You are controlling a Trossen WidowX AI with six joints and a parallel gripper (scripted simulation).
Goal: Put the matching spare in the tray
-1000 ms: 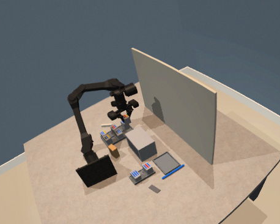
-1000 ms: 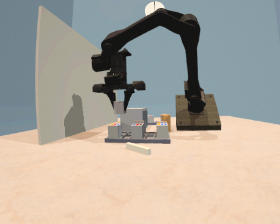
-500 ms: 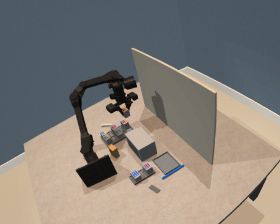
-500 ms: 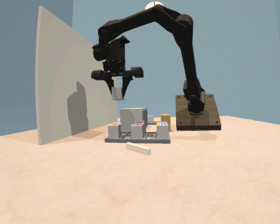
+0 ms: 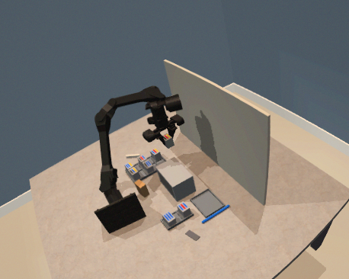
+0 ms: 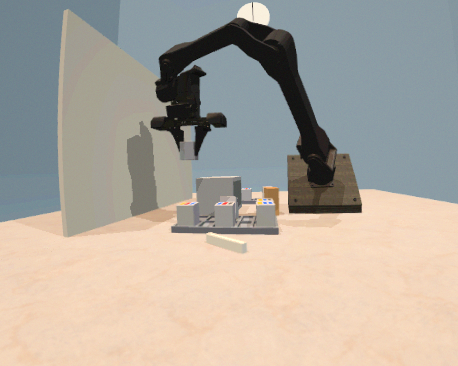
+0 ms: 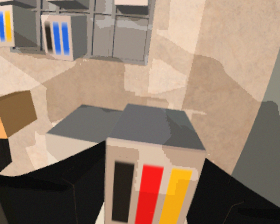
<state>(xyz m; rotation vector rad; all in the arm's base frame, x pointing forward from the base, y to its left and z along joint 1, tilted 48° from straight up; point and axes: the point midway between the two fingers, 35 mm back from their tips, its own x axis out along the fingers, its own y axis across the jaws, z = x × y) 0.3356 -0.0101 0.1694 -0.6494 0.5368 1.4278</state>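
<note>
My gripper (image 5: 168, 139) (image 6: 188, 150) (image 7: 151, 148) is shut on a grey spare block with black, red and yellow stripes, held in the air above the table beside the panel. The spare rack (image 6: 225, 230) (image 7: 130, 42) stands below with several striped blocks; one block (image 7: 64, 37) shows black, blue, blue. A large grey box (image 5: 175, 181) (image 6: 212, 195) stands between that rack and the tray (image 5: 207, 202), a flat rimmed grey tray with nothing in it. No code is readable on the box. Which thing is the mounted unit, I cannot tell.
A tall panel (image 5: 225, 141) (image 6: 100, 125) rises beside the arm. A second rack (image 5: 180, 221) holds two striped blocks. An orange block (image 5: 142, 187) (image 6: 271, 200), a cream bar (image 5: 132, 155) (image 6: 226, 242), a blue bar (image 5: 216, 214) and a dark flat piece (image 5: 192, 235) lie about.
</note>
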